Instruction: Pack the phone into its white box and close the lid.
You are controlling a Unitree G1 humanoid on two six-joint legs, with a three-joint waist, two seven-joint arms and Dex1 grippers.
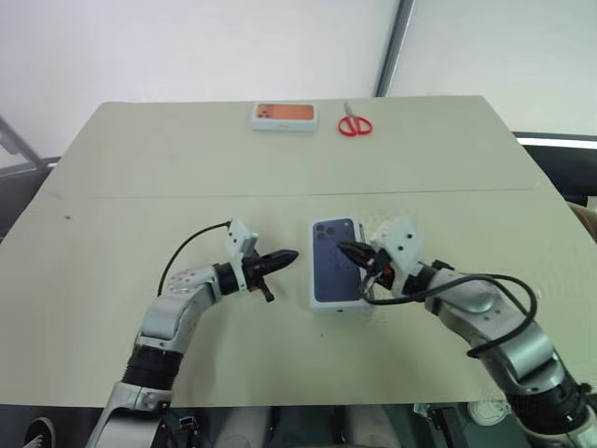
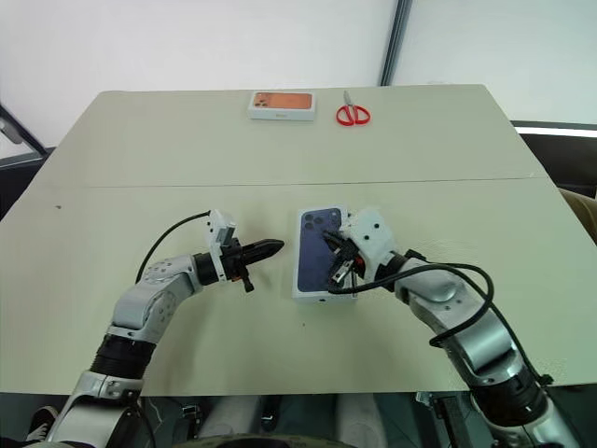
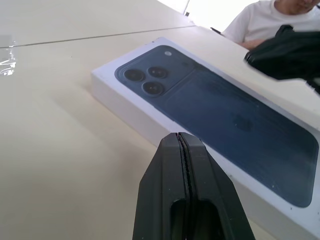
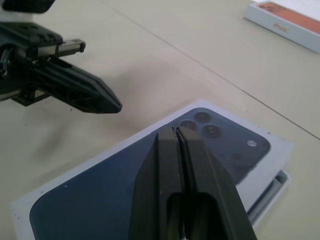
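- White lid w/ dark navy phone pic faces up, mid table, sitting on the white box; box edge peeks out under lid at one corner, so lid not fully flush there
- Phone itself hidden, can't tell if inside
- L gripper fingers pressed together, empty, pointing across at lid's left edge, just beside it, not touching
- R gripper fingers also pressed together, nothing pinched, tip over lid's right side near the printed camera cluster; contact w/ lid can't tell
- Both tips face each other across the lid
- Far edge of table: orange-topped box & red-handled scissors, side by side, well apart from lid
- Person in white tee past the table edge in L wrist view
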